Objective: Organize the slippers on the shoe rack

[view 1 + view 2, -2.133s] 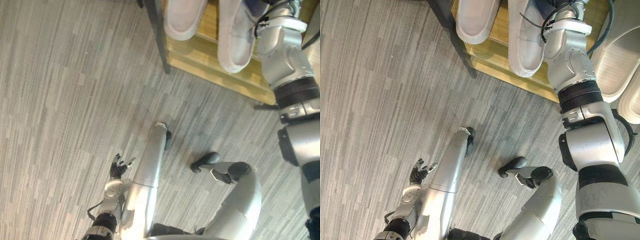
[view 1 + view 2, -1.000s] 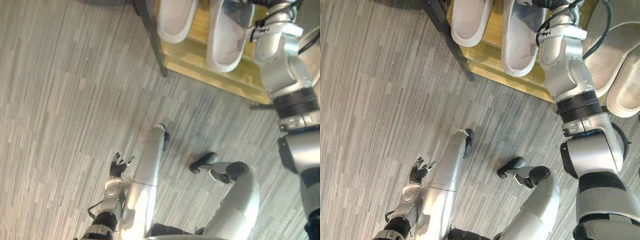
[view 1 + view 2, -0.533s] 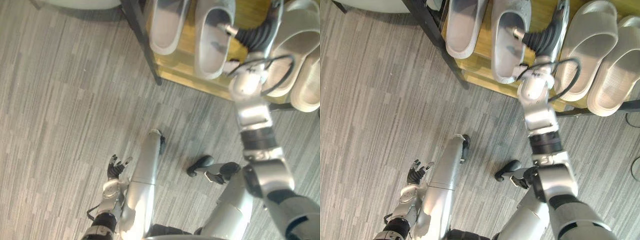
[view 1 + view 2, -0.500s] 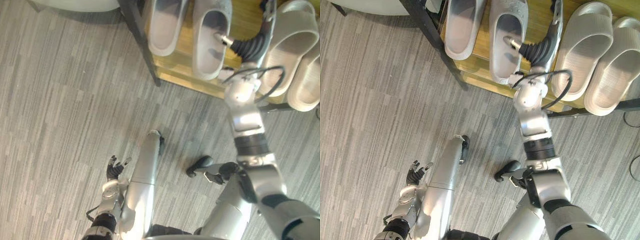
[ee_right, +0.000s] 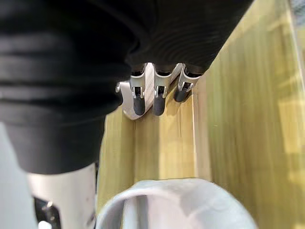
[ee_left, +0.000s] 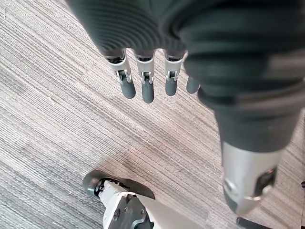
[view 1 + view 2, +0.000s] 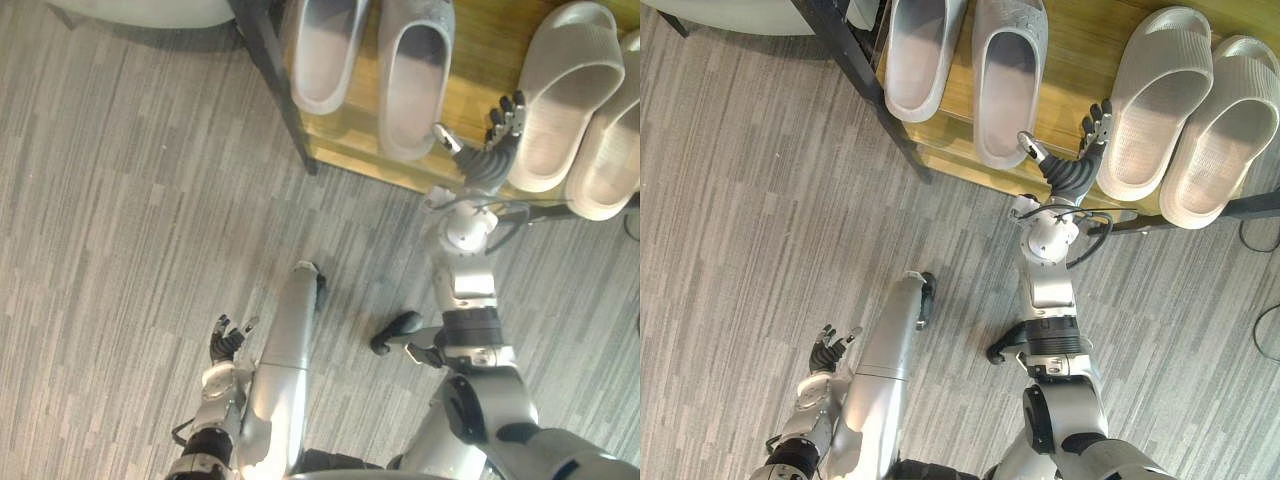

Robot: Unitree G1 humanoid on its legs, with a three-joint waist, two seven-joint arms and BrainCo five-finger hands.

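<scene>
On the yellow wooden shoe rack [image 7: 1070,55], your four pale grey moulded slippers [image 7: 1008,80] sit in two pairs. Your right hand [image 7: 1076,168] is open, fingers spread, between the pairs; left hand [image 7: 827,352] open near the grey plank floor [image 7: 740,200].

Matt pale grey slippers [image 7: 1010,85], smooth yellow wood shelf [image 7: 1080,55], dark metal rack frame [image 7: 866,88], streaked grey floor [image 7: 740,200]

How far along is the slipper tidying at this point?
Done, it seems: the closed-toe pair and the broad-strap pair lie side by side on the rack's wooden shelf. In hand: nothing. The right hand hovers open between the pairs, and the left hand hangs open over the floor. Left: probably closing that gap and drawing the right arm back.
</scene>
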